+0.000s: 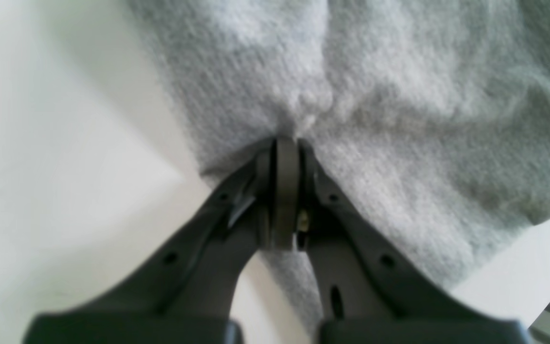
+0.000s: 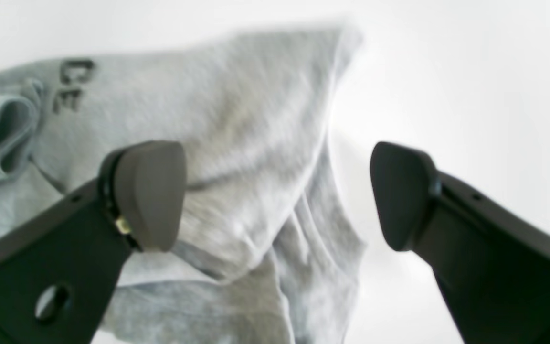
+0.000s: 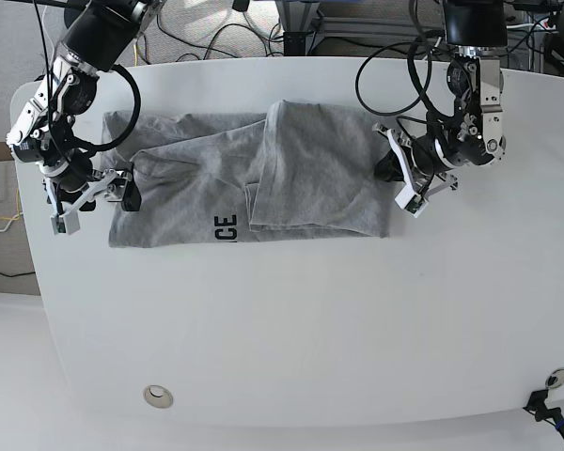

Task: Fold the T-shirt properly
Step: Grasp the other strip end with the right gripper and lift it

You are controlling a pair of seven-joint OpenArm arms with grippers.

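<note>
two claws at work: my left claw (image 1: 285, 143) pinches the t-shirt (image 3: 226, 193) edge, my right claw (image 2: 277, 196) gapes empty; a weak pinch could drop the fold on the bench (image 3: 310, 329).

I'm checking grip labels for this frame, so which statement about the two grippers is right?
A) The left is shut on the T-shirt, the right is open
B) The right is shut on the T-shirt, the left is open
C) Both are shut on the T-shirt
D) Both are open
A: the left gripper has its pads pressed together on a pinch of the T-shirt, while the right gripper is spread wide with nothing between its fingers.
</note>
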